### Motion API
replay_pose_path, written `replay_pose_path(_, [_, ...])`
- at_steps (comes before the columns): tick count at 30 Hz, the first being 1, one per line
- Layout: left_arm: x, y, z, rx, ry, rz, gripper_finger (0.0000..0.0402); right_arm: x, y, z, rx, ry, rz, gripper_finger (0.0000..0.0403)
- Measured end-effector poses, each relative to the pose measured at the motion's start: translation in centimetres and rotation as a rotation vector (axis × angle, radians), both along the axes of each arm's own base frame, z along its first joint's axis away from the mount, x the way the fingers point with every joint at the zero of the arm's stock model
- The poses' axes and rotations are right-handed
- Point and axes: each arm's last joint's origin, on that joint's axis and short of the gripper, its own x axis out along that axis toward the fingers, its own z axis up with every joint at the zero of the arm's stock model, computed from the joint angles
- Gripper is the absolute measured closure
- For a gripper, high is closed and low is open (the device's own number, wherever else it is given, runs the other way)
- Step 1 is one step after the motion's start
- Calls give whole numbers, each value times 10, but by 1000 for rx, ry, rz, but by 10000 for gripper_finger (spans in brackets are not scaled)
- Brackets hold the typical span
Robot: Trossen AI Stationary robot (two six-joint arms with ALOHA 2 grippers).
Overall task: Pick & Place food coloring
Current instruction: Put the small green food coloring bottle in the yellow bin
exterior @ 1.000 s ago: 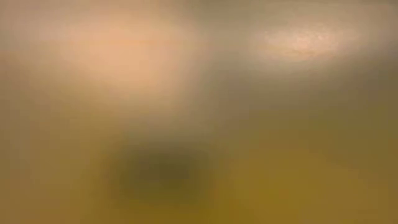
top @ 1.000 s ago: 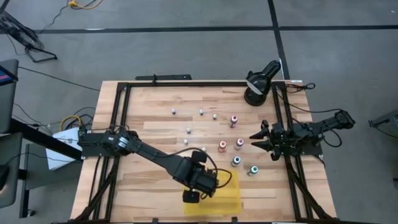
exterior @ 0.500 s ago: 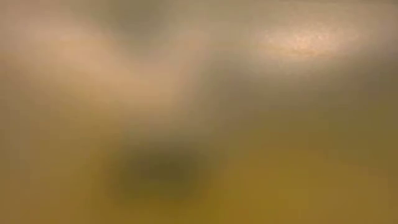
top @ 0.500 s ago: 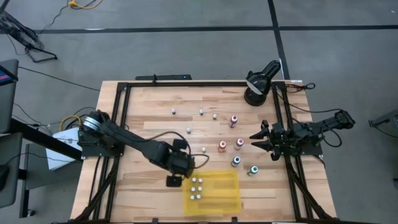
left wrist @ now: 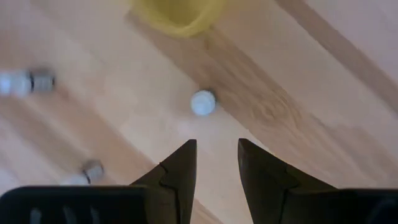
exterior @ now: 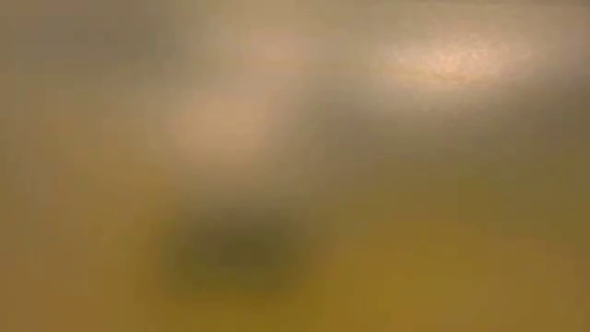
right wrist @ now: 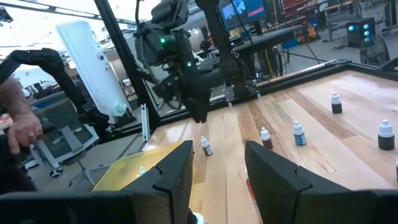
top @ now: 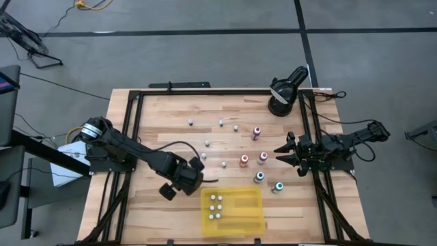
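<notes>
From the high view I see the left gripper (top: 168, 190) over the wooden table (top: 157, 119), just beside the yellow tray's (top: 246, 213) left end and apart from it. Six white-capped bottles (top: 216, 206) stand in the tray's left part. More food coloring bottles are spread over the table: small white-capped ones (top: 220, 124) toward the far side, and a cluster with coloured caps (top: 244, 160) on the right, among them a teal-capped one (top: 278, 186). The right gripper (top: 281, 153) waits at the table's right edge, near that cluster. A black lamp-like device (top: 283, 93) sits at the far right corner.

The low view gives me only a yellow-brown blur; I make out nothing in it.

In the left wrist view my left gripper's fingers (left wrist: 180, 177) stand a little apart with nothing between them. Beyond them a white bottle cap (left wrist: 203, 102) shows on the wood, with the tray's yellow edge (left wrist: 177, 14) farther on, and two bottles stand off to the left.

In the right wrist view the right gripper's fingers (right wrist: 177, 171) are spread, holding nothing. Past them I see bottles (right wrist: 298, 134) standing on the table, the yellow tray (right wrist: 134, 168), the left arm (right wrist: 180, 59) above it, and a person's hand (right wrist: 22, 127) in the room beyond.
</notes>
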Motion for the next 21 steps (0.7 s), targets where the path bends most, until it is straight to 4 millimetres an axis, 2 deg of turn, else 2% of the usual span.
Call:
replay_pose_path(5, [7, 1, -5, 28, -65, -113, 291, 0, 0, 0, 0, 0, 0, 264])
replay_pose_path(16, [17, -1, -14, -7, -79, -89, 291, 0, 0, 0, 0, 1, -1, 264])
replay_pose_path(21, [19, -3, -22, -21, -11, -59, 291, 0, 0, 0, 1, -2, -1, 266])
